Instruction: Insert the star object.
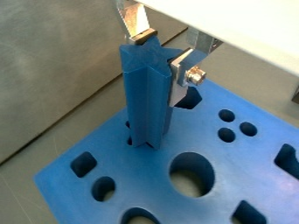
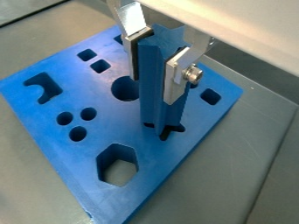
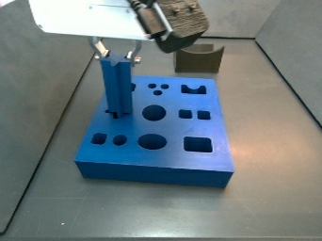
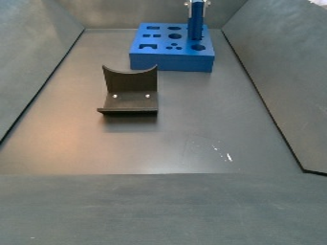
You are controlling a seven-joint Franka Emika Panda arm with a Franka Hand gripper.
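The star object [image 1: 146, 96] is a tall blue ridged peg. It stands upright with its lower end over the star-shaped hole of the wide blue block [image 1: 246, 175]. My gripper [image 1: 162, 59] is above the block, and its silver fingers press the peg's top on two opposite sides. The other wrist view shows the same grip [image 2: 158, 61] on the peg [image 2: 156, 83], with the star hole's points visible around its base on the block [image 2: 59, 114]. In both side views the peg [image 3: 117, 85] [image 4: 198, 24] stands at one edge of the block [image 3: 176, 155].
A dark grey curved block [image 4: 128, 91] lies on the floor apart from the blue block [image 4: 160, 53]; it also shows behind the block in a side view [image 3: 199, 58]. Grey walls enclose the floor. The block has several other shaped holes.
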